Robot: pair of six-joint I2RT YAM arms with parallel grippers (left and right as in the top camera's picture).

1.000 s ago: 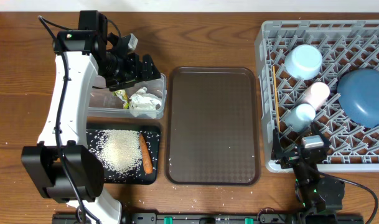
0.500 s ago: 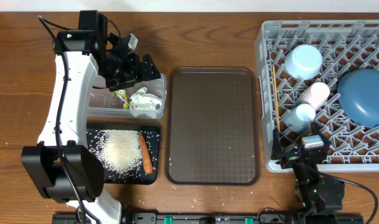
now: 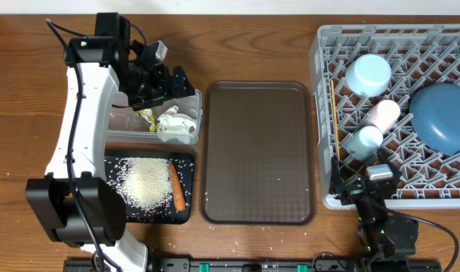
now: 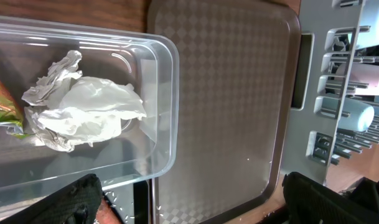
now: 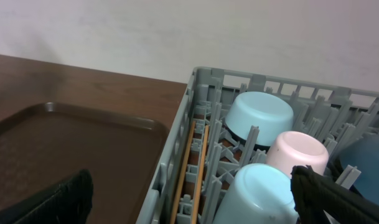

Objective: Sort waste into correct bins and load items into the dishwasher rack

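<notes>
Left pincer [image 3: 168,88] agape above clear tub [image 4: 171,93], crumpled paper [image 4: 89,113].

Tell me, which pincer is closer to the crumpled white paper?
Left. The left pincer hangs open at the clear tub's far rim, just above the paper inside; the right pincer sits far away at the dishwasher rack's near corner.

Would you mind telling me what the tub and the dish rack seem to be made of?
The tub looks like clear, glossy plastic: the table shows through its walls. The rack looks like matte grey moulded plastic, judging by its uniform lattice of pegs.
</notes>
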